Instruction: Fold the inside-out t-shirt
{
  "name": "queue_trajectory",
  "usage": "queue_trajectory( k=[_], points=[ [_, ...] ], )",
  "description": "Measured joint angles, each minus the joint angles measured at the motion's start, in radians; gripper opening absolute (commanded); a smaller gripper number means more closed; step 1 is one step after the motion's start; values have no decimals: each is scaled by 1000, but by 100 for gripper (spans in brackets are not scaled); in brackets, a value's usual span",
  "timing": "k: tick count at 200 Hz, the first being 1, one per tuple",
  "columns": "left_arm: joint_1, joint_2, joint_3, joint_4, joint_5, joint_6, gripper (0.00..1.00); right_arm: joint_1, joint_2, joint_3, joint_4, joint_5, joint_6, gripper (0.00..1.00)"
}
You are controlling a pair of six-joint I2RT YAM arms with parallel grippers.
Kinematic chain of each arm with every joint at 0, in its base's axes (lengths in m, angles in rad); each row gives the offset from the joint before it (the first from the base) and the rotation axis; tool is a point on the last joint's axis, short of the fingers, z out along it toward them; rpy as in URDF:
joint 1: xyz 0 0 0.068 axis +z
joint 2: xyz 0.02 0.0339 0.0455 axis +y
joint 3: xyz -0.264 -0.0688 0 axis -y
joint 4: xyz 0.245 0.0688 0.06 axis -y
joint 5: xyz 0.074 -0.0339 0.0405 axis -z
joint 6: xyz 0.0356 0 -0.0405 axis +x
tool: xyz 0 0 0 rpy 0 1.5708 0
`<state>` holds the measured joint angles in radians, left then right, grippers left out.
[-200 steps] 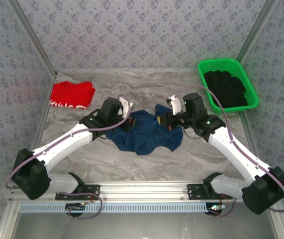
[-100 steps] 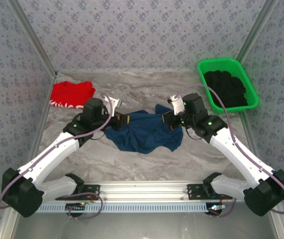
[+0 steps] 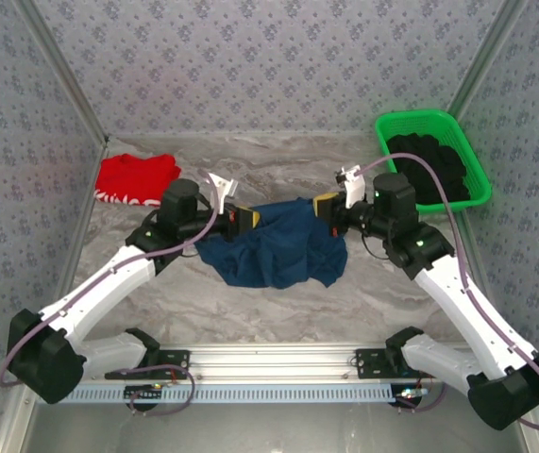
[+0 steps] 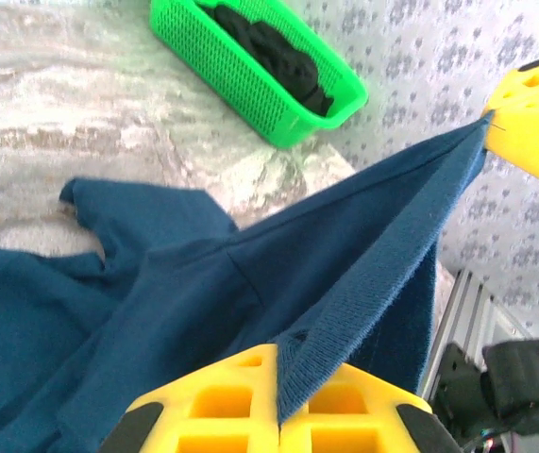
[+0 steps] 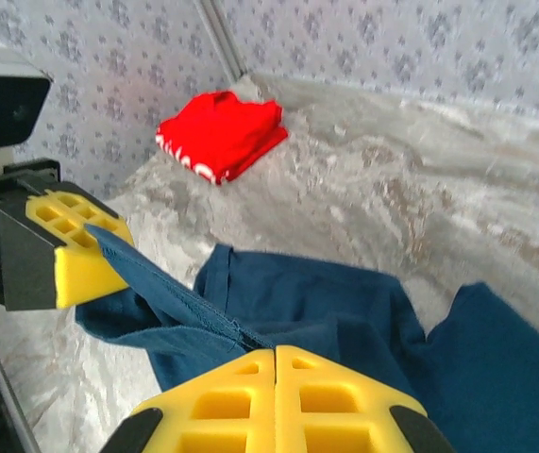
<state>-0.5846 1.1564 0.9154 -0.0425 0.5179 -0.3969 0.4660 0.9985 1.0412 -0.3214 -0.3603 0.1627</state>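
In the middle of the table (image 3: 278, 156), a dark blue t-shirt (image 3: 274, 247), crumpled, with its upper edge lifted and drawn taut in a nearly straight line from left to right; below that line, hangs in loose folds and pools on the marbled top; nearer part bunched, with a sleeve spread flat on the surface on the right side.

Gripped at the left end of the taut edge by the left gripper (image 3: 244, 216), yellow pads clenched on the cloth with no gap visible; from the left wrist, a ribbed band of the fabric rising out from between those pads and running up and to the right to the other claw. Gripped at the right end by the right gripper (image 3: 327, 204), pads likewise pressed together on a fold of the shirt; from the right wrist, the stretched edge leading away to the left claw. Both claws raised off the table, facing each other across the garment.

Further out, at the far left near the wall, a folded red garment (image 3: 137, 179) with white lettering, well apart from the shirt; at the far right, a green basket (image 3: 418, 117) with black clothes (image 3: 429, 165) piled inside, also apart from the shirt; along the near edge, a metal rail (image 3: 278, 357) carrying both arm bases; on three sides, patterned grey walls (image 3: 269, 57).
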Motion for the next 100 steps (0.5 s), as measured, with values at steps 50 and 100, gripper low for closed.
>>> queue_trajectory(
  k=[50, 100],
  points=[
    [-8, 18, 162, 53, -57, -43, 0, 49, -2, 219, -32, 240, -76, 0],
    [-76, 214, 376, 64, -19, -31, 0, 167, -1, 336, -74, 559, -187, 0]
  ],
)
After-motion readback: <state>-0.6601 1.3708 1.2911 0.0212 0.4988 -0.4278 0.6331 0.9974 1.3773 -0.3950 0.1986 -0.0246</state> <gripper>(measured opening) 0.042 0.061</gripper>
